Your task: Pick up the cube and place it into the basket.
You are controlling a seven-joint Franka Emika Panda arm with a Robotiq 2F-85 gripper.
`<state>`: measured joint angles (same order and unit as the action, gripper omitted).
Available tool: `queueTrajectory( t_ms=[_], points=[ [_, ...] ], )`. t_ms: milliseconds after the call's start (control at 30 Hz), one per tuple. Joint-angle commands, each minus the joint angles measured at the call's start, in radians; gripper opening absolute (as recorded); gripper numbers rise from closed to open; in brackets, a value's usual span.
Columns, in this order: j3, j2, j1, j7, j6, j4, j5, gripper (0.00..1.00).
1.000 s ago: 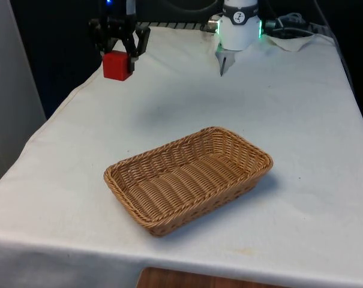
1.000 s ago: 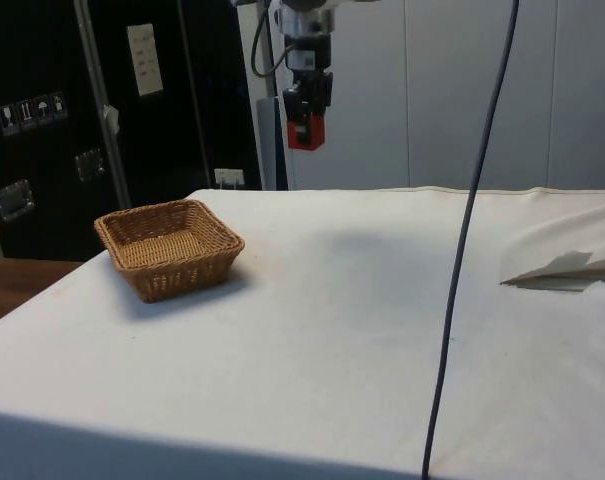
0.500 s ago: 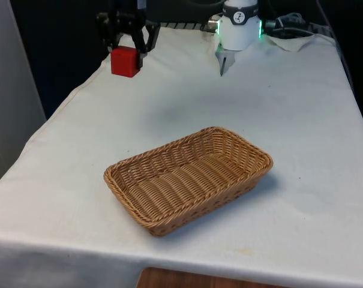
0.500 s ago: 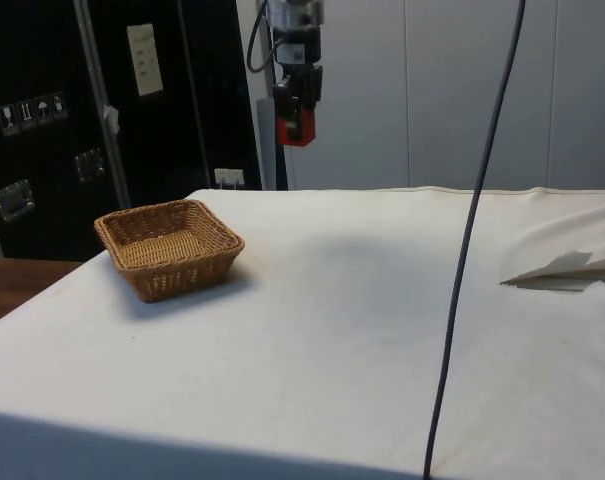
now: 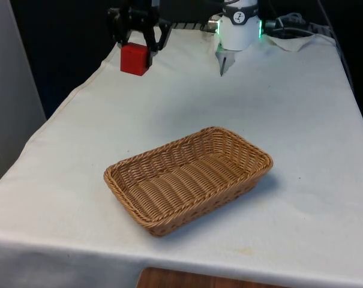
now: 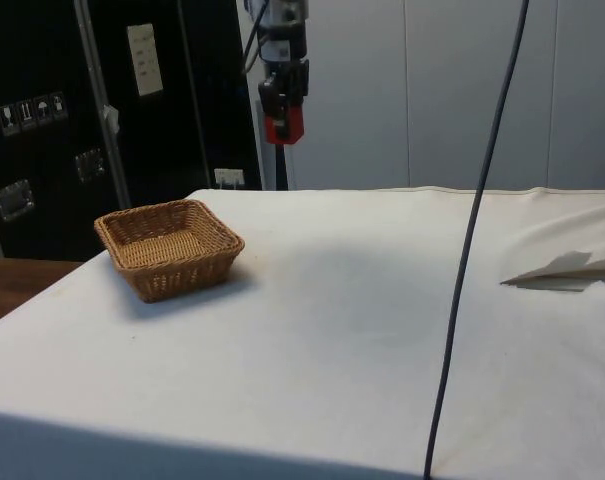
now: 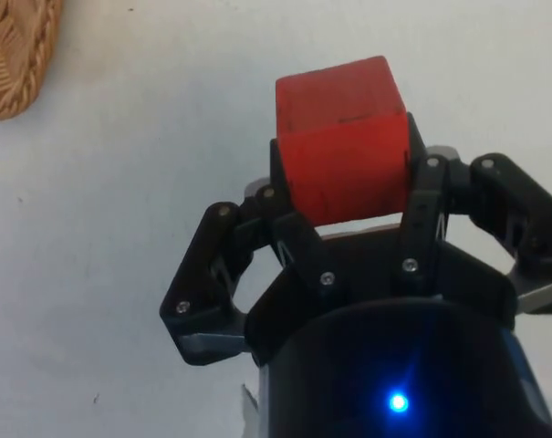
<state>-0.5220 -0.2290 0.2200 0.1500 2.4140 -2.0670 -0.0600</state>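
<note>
Since the earlier frame the end effector (image 5: 137,43) has carried the red cube (image 5: 135,59) toward the front view's right and slightly higher. Its two fingers are closed against opposite faces of the cube, holding it in the air well above the white-clothed surface (image 5: 289,120). The arm above it is cut off by the frame edge. The wicker basket (image 5: 188,178) sits on the surface, well apart from the cube, its long axis running diagonally toward the front view's far right. The cube hangs slightly tilted.
</note>
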Motion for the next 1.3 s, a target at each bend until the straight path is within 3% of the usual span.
queueTrajectory(
  t_ms=[0,67,100,167,433,700,733,900,1067,1267],
  points=[
    [0.0,0.001,0.007,-0.015,-0.01,0.004,-0.016,0.0],
    [0.007,0.002,0.008,-0.018,-0.014,0.007,-0.019,0.0],
    [0.011,0.0,0.001,-0.006,-0.003,0.004,-0.005,0.0],
    [0.014,0.001,0.009,-0.018,-0.019,0.013,-0.017,0.0],
    [0.047,-0.006,0.003,-0.006,-0.046,0.049,-0.005,0.0],
    [0.071,-0.043,0.0,0.037,-0.104,0.123,0.043,0.0],
    [0.063,-0.039,0.003,0.025,-0.089,0.113,0.027,0.0],
    [0.081,-0.068,0.0,0.066,-0.13,0.167,0.074,0.0],
    [0.081,-0.08,0.003,0.074,-0.131,0.184,0.079,0.0],
    [0.101,-0.112,0.001,0.105,-0.165,0.233,0.113,0.0]
  ],
)
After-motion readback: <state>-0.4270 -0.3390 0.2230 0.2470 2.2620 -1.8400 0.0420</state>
